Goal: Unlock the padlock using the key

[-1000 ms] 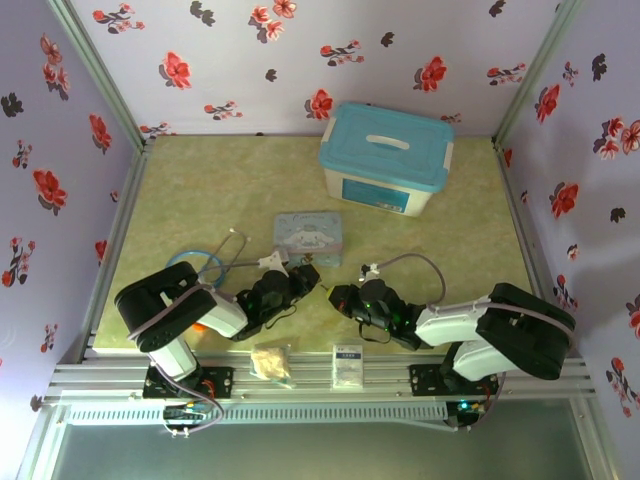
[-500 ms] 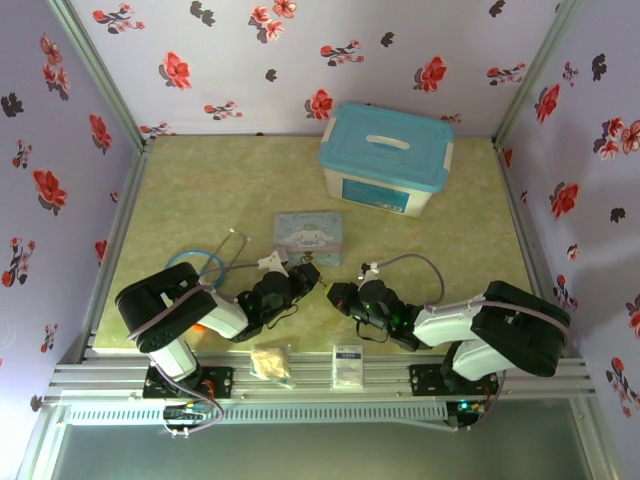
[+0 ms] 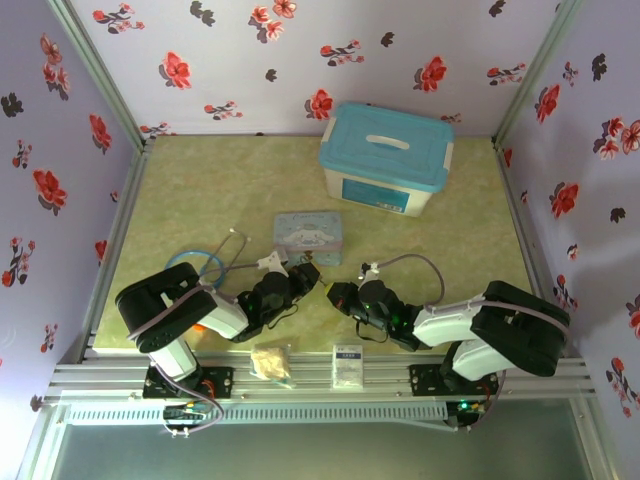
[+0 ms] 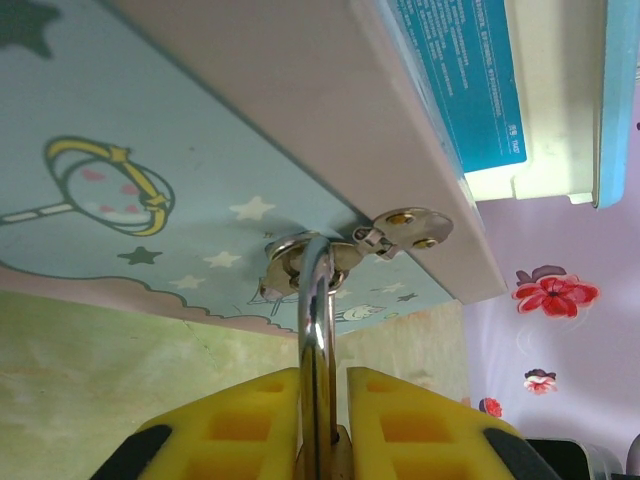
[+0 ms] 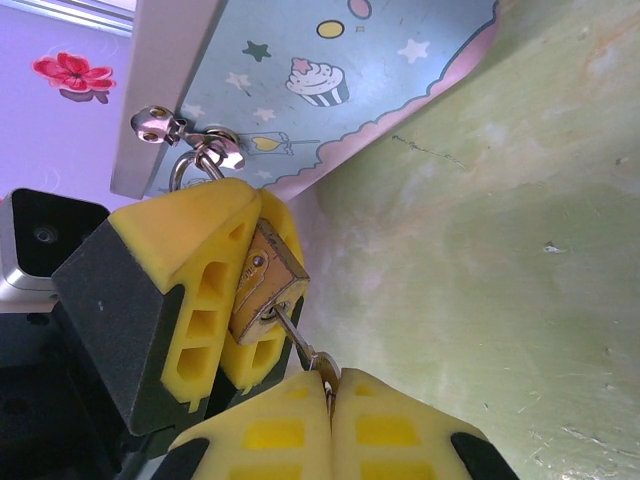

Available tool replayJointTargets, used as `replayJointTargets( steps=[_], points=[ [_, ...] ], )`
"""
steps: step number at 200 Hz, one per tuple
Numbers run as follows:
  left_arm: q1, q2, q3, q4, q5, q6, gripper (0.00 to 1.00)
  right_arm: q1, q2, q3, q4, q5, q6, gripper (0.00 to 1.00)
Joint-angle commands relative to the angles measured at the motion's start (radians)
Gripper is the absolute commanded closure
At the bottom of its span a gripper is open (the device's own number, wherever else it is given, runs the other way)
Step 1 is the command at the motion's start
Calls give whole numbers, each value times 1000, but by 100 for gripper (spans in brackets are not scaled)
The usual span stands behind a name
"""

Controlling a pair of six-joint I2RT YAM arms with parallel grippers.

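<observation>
fig. left gripper [image 4: 322,425] and right gripper [image 5: 330,405] are meeting nose to nose at the near middle of the table [image 5: 500,250], just in front of the pastel cartoon tin [image 5: 340,90].

a, left wrist view: the yellow pads of the left gripper are clamping the padlock [image 5: 265,285] between them. its silvery shackle [image 4: 317,330] is rising out of the narrow gap and passing through the ring of the tin's hasp [image 4: 405,228].

b, right wrist view: the right gripper's two fingertips are pressing together, pinching the head of the key [image 5: 297,340]. the slim blade is reaching up and left, and its tip is meeting the padlock's lower face at the keyhole. the brass body is sitting tilted between the left gripper's pads, hanging just beside the tin's front edge.

c, top view: a blue-lidded box [image 3: 385,155] is standing well behind the tin, and a blue-tubed stethoscope [image 3: 210,265] is lying to the left of the left gripper.
</observation>
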Motion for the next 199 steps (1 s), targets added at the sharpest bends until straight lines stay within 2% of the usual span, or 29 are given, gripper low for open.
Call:
replayJointTargets(
  steps=[1,45,71,199],
  points=[
    [-12,-22,28,82,-27,12,100,11,28,22,35,20,-15,100],
    [-12,-8,29,88,-24,2,100,12,55,34,62,21,-20,100],
    [-18,-5,34,84,-23,5,100,11,70,18,138,27,-18,100],
    [-21,5,30,92,-29,18,100,10,38,12,129,68,-44,100]
  ],
)
